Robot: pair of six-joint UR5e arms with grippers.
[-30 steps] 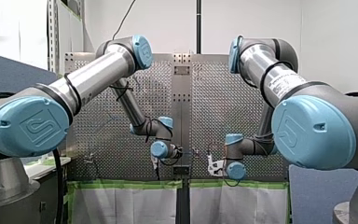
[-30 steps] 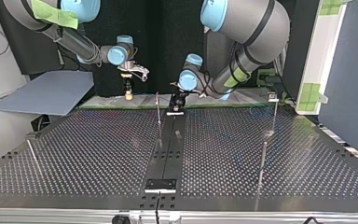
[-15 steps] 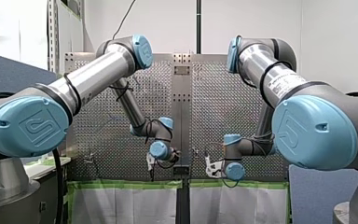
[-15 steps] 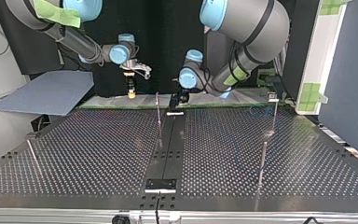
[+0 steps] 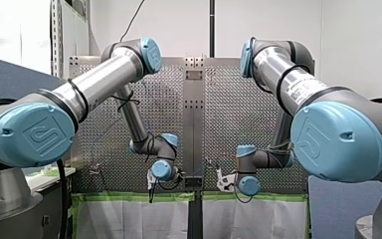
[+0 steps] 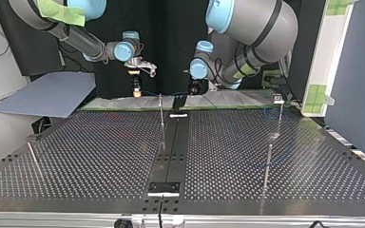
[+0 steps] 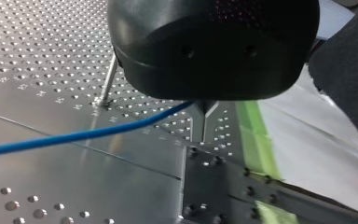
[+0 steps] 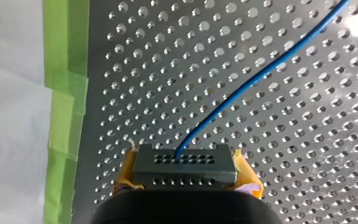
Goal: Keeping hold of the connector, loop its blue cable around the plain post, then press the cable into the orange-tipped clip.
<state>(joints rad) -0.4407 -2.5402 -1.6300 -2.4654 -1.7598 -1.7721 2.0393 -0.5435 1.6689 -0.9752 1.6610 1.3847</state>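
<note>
Right wrist view | right gripper squeezes dark grey holed connector block | thin blue cable runs ahead | left gripper: cannot tell

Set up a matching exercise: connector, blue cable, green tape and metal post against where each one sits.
Things:
1. connector
2. blue cable
3. green tape
4. metal post

Places:
A. stuck along the edge of the perforated table
B. stands up from the table, beyond the cable
C. clamped between the yellow pads of my right gripper
D. leads away from the connector over the table's holes

Pairs: 1-C, 2-D, 3-A, 4-B.
</note>
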